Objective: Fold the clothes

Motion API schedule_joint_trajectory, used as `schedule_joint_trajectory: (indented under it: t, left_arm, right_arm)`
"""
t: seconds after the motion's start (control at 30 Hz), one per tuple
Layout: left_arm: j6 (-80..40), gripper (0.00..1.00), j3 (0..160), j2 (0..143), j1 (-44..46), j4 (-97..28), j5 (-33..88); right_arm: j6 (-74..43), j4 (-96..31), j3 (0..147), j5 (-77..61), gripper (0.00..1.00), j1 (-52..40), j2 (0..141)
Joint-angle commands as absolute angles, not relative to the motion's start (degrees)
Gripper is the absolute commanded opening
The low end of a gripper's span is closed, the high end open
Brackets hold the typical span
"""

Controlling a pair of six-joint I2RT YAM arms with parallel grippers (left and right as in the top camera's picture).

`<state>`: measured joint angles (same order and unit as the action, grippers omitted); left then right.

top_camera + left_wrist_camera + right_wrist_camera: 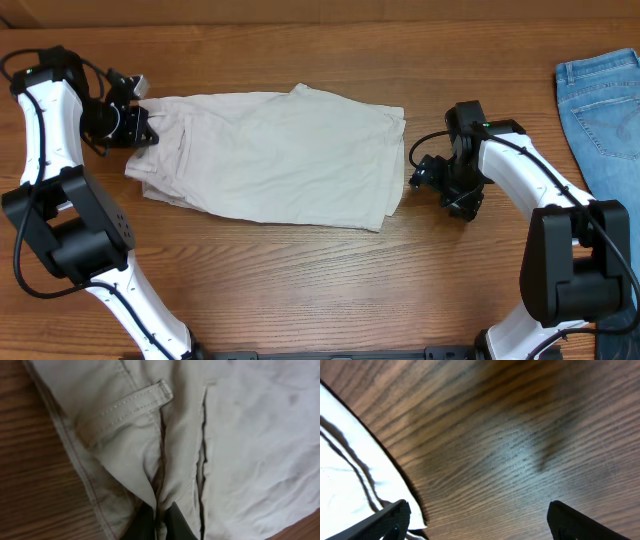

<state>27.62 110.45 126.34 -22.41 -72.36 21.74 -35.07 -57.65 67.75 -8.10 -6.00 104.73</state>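
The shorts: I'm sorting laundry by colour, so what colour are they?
Plain light beige, no pattern; the shorts show best in the overhead view.

Frame edges cut off jeans (610, 110).

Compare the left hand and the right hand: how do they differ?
The left hand is shut, pinching the shorts near a belt loop; the right hand is open, holding nothing. The left hand sits over cloth; the right hand over the table by the opposite edge. Both are at the shorts' ends.
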Motion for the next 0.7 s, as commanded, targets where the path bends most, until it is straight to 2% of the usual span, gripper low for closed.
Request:
schedule_joint_trajectory:
  t: [0.0,0.03,0.07,0.1,0.67]
  left_arm:
    - [26.55,0.15,109.25,126.3,-23.46,-71.88,18.06]
    - [26.55,0.27,109.06,126.3,-23.66,-71.85,18.0]
    - [26.55,0.6,108.79,126.3,-23.9,-71.79,18.0]
    - [26.57,1.0,108.55,126.3,-24.01,-71.7,18.0]
    - [28.32,1.0,108.03,128.99,-24.1,-68.05,18.02]
  right_arm:
    - [-34.89,-57.56,67.81,-7.55,0.92,-5.78,104.33]
    - [-34.89,-57.49,67.81,-7.55,0.92,-5.78,104.33]
    - [-34.89,-57.36,67.81,-7.55,0.92,-5.78,104.33]
    - [-34.92,-57.32,67.81,-7.57,0.92,-5.78,104.33]
    - [-34.92,-57.41,67.81,-7.75,0.92,-5.82,104.33]
